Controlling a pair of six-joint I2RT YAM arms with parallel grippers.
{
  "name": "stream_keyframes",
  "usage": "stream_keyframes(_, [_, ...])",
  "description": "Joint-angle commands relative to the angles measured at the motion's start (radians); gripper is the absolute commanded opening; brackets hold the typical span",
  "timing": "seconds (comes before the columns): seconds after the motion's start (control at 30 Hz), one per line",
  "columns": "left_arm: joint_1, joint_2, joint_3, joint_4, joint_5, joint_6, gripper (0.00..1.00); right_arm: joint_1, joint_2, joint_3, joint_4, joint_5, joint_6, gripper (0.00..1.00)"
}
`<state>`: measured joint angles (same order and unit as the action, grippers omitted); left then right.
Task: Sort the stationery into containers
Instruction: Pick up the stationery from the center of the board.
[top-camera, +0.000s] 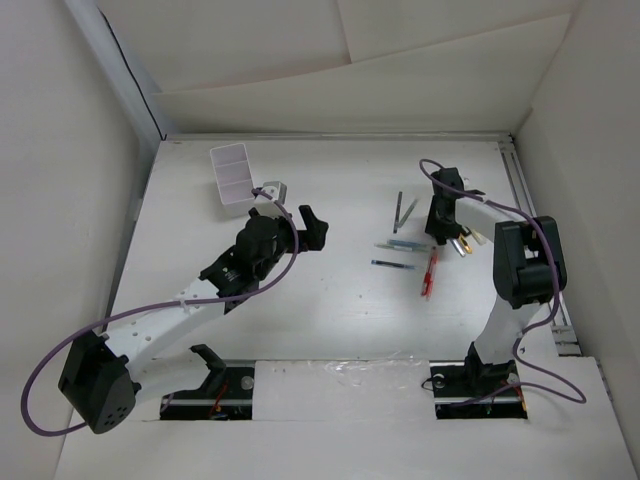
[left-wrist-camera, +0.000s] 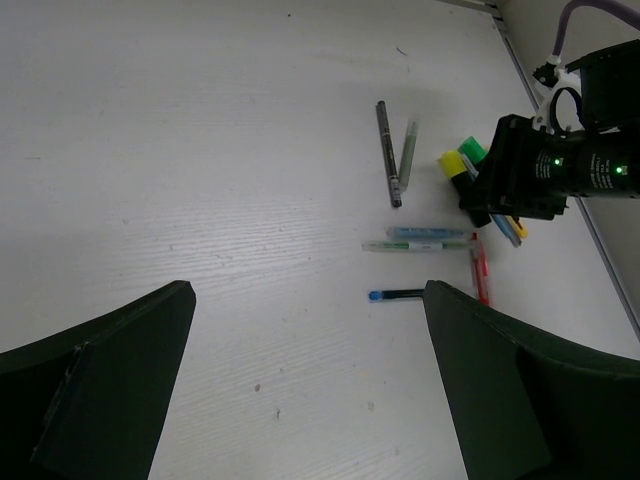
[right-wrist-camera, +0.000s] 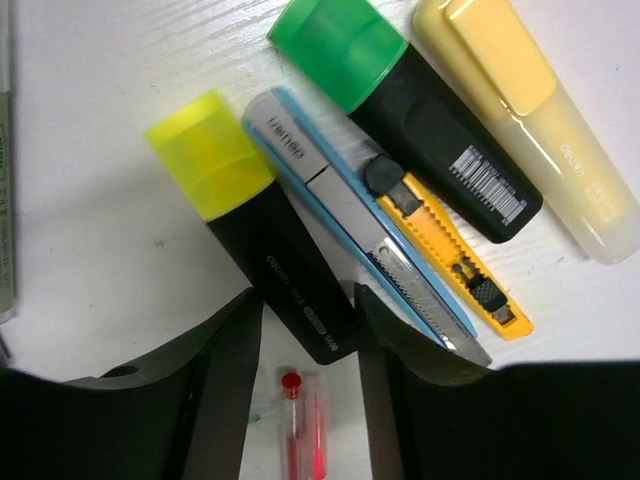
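Stationery (top-camera: 405, 245) is lying by the right gripper (right-wrist-camera: 305, 312), whose half-open jaws are straddling a highlighter (right-wrist-camera: 250, 230) for pickup, grip unclear; left gripper (left-wrist-camera: 308, 300) is hanging wide open, empty

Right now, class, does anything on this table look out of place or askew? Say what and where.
The white box sits skewed to the table edges at far left, away from all the stationery. A utility knife lies among the highlighters at right.
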<state>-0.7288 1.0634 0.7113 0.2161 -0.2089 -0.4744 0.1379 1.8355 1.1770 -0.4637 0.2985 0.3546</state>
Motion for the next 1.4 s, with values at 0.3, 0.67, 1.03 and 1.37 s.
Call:
stream_keyframes(0.3, [0.002,-0.039,0.004,0.034,0.006,0.014,0.95,-0.044,0.013,0.036,-0.006,-0.096,-0.066,0.60])
stream_keyframes(0.67, [0.002,-0.039,0.004,0.034,0.006,0.014,0.88,-0.024,-0.005,0.036,0.003,-0.087,-0.075,0.04])
stream_keyframes(1.03, [0.002,-0.020,0.036,0.014,0.035,-0.023,0.37,0.083,-0.284,-0.011,0.016,-0.094,-0.075,0.00])
stream_keyframes(1.37, [0.002,0.041,0.143,-0.015,0.082,-0.104,0.51,0.328,-0.502,-0.169,0.187,-0.220,-0.094,0.00])
